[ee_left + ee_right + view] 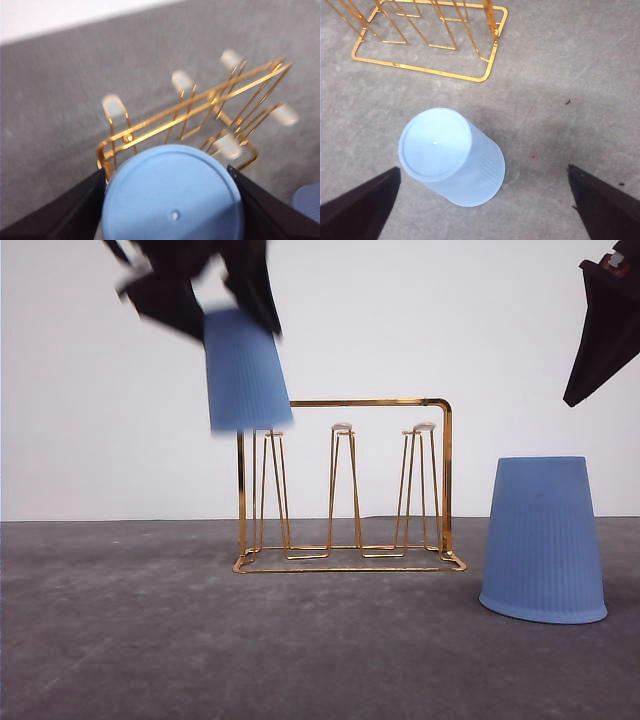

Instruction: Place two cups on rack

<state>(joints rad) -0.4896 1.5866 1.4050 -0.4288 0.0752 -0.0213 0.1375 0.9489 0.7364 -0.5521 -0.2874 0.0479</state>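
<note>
The left gripper [240, 315] clamps one cup [245, 370] upside down above the rack's [345, 490] left end. The second cup [543, 540] stands inverted on the table [120, 640] just right of the rack — the right gripper [482, 210] hangs over it, jaws spread wide.

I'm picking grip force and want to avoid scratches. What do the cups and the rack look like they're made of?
Cups: probably thin plastic, matte light blue, finely ribbed sides, a small moulding dot in the base; slightly translucent in the right wrist view. Rack: thin metal wire by the look, shiny gold finish that catches light, with pale tips on the prongs, possibly rubber or plastic.
</note>
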